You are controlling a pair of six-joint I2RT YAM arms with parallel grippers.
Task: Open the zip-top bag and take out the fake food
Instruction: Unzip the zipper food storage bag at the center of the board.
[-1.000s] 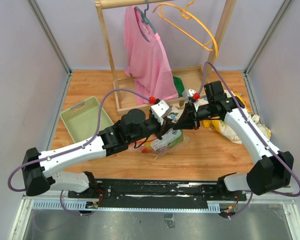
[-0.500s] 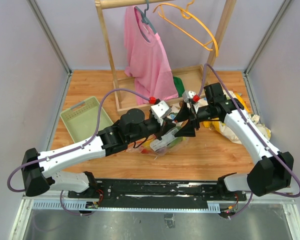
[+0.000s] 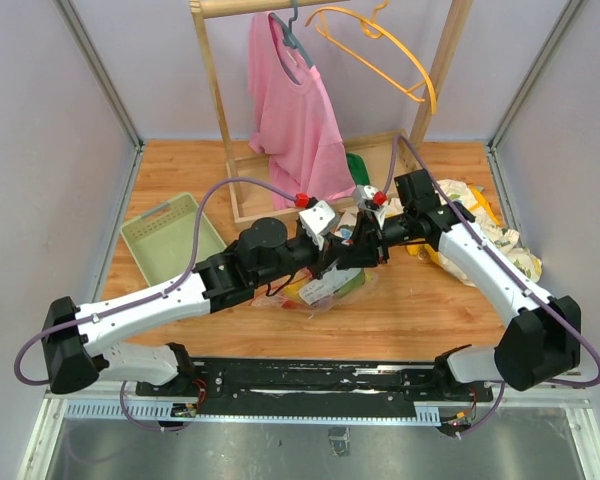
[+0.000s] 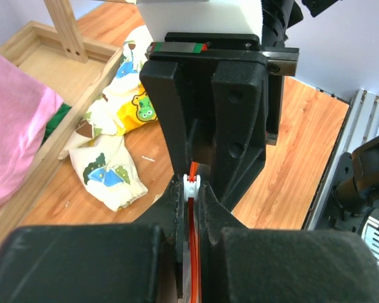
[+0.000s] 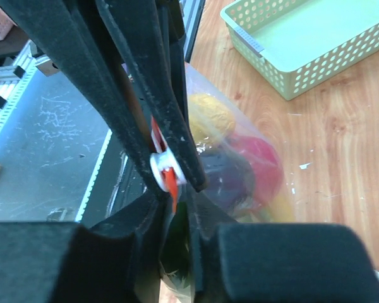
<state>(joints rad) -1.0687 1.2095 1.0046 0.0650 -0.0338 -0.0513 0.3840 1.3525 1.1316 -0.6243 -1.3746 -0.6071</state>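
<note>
The left hand (image 4: 191, 218) is clamping the orange zipper strip (image 4: 192, 265) of the zip-top bag (image 3: 325, 290). The right hand (image 5: 175, 208) is at the strip beside the white slider (image 5: 160, 169). The bag is sagging toward the worktop (image 3: 420, 300), fake food (image 5: 210, 117) inside. A jerky pull risks the strip slipping free.

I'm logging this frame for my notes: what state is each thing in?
zip-top bag: strip pinched from both sides
fake food: inside the bag
left pincer: shut on the strip
right pincer: shut on the strip
green tray: empty
pink shirt: hanging
dinosaur cloth: crumpled
</note>
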